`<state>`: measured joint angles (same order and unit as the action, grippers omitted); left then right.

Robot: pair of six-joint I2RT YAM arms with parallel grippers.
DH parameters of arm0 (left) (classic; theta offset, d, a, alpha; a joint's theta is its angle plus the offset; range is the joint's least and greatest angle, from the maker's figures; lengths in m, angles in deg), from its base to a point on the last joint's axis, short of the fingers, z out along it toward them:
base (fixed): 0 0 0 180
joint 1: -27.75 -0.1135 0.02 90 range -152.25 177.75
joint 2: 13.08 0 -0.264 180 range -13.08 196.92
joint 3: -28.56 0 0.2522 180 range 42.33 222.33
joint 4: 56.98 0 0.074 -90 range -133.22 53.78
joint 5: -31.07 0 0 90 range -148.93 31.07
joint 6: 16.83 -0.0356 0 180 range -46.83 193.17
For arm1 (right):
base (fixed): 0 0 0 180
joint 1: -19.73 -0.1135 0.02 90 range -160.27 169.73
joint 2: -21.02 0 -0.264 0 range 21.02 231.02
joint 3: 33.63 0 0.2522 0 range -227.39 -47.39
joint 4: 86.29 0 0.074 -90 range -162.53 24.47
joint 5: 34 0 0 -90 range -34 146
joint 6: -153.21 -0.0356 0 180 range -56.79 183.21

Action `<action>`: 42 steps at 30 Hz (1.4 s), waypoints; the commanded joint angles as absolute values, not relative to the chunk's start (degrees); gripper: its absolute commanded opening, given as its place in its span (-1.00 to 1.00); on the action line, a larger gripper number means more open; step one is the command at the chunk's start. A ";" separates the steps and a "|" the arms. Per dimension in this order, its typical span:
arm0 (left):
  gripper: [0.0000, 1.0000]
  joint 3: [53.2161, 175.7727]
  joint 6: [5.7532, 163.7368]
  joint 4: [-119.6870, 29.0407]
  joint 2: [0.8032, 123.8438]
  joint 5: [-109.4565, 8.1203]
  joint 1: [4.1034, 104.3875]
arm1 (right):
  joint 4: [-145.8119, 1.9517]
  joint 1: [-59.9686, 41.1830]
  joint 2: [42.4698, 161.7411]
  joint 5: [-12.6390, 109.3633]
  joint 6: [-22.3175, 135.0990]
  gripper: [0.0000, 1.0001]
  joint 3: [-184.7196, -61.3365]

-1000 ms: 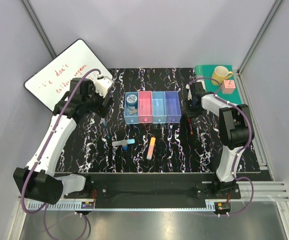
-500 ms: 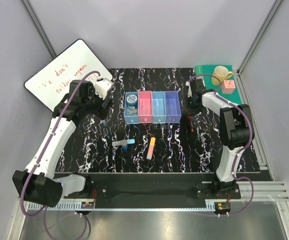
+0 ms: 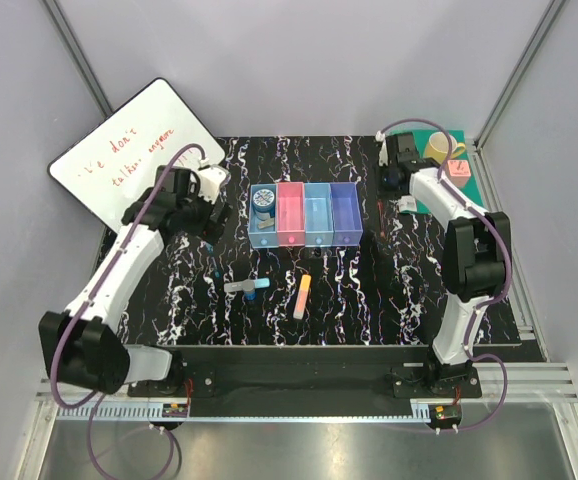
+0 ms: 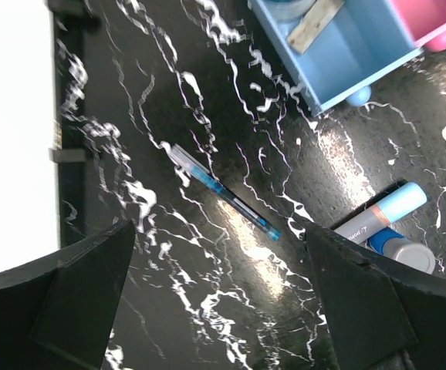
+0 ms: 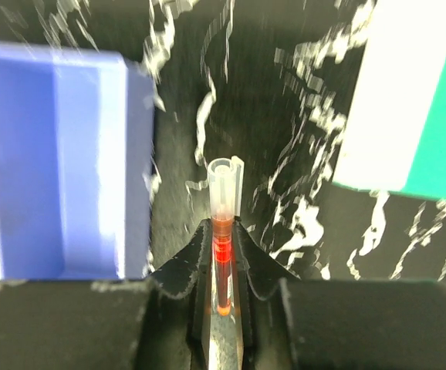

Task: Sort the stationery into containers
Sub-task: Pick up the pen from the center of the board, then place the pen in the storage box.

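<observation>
My right gripper [image 3: 385, 196] is shut on the thin red pen [image 5: 222, 245], held above the table just right of the purple bin [image 5: 61, 158]. The four joined bins [image 3: 304, 214] stand mid-table; a blue round bottle [image 3: 263, 201] sits in the leftmost light blue bin [image 4: 354, 54]. My left gripper [image 3: 212, 222] is open and empty, with the thin blue pen [image 4: 224, 193] lying on the table between and ahead of its fingers [image 4: 373, 301]. The grey marker with cyan tip [image 3: 244, 286] and the orange-yellow bar [image 3: 302, 295] lie in front of the bins. The marker also shows in the left wrist view [image 4: 381, 217].
A whiteboard [image 3: 129, 150] leans at the back left. A green book [image 3: 431, 150] with a yellow mug [image 3: 441, 150] and pink cube [image 3: 456, 169] lies at the back right. A small white item [image 3: 408, 204] lies near the right arm. Grey walls enclose the table.
My right gripper has taken the red pen off the table and carried it toward the back. My left gripper has come down, over the blue pen.
</observation>
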<state>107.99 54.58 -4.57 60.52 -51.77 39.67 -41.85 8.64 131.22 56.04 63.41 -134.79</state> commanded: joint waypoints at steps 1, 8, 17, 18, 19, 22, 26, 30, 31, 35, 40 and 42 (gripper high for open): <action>0.98 107.54 60.49 -7.36 64.69 -54.70 39.26 | -42.47 8.84 131.15 56.80 64.35 -1.00 -142.65; 0.98 109.38 65.34 -7.27 70.41 -56.20 38.91 | -43.17 8.40 133.26 56.18 64.17 -1.00 -147.24; 0.98 110.26 66.75 -5.69 75.59 -57.52 38.73 | -43.26 5.94 133.88 53.54 64.17 -1.00 -149.17; 0.98 110.26 66.92 -5.69 75.95 -57.61 38.73 | -43.17 5.59 133.79 53.37 64.17 -1.00 -150.04; 0.98 110.18 67.10 -5.60 76.30 -57.52 38.47 | -43.17 4.97 133.79 53.28 64.09 -1.00 -150.57; 0.98 110.53 67.54 -5.52 77.44 -57.70 38.29 | -42.99 3.92 133.44 52.84 63.65 -1.00 -152.16; 0.98 110.79 67.80 -5.60 78.32 -57.70 38.12 | -42.73 2.69 132.73 52.31 63.56 -1.00 -153.13; 0.98 110.79 68.15 -5.69 79.02 -57.96 38.12 | -42.47 1.72 132.03 51.70 63.56 -1.00 -152.43; 0.98 110.88 68.24 -5.69 79.20 -57.96 38.03 | -42.38 1.54 132.03 51.61 63.56 -1.00 -152.16; 0.98 111.41 69.12 -5.78 80.34 -57.96 37.77 | -42.38 0.58 131.94 51.08 63.56 -1.00 -149.53; 0.98 112.11 70.09 -5.78 81.66 -58.14 37.59 | -42.38 -0.65 132.21 50.47 63.56 -1.00 -145.31; 0.98 112.29 70.44 -5.87 82.45 -58.14 37.41 | -42.38 -0.92 132.29 50.29 63.56 -1.00 -144.17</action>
<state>109.59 68.87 -5.24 81.46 -57.26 37.94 -42.22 0.20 134.47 51.77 63.48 -145.85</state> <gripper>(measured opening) 0.987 0.153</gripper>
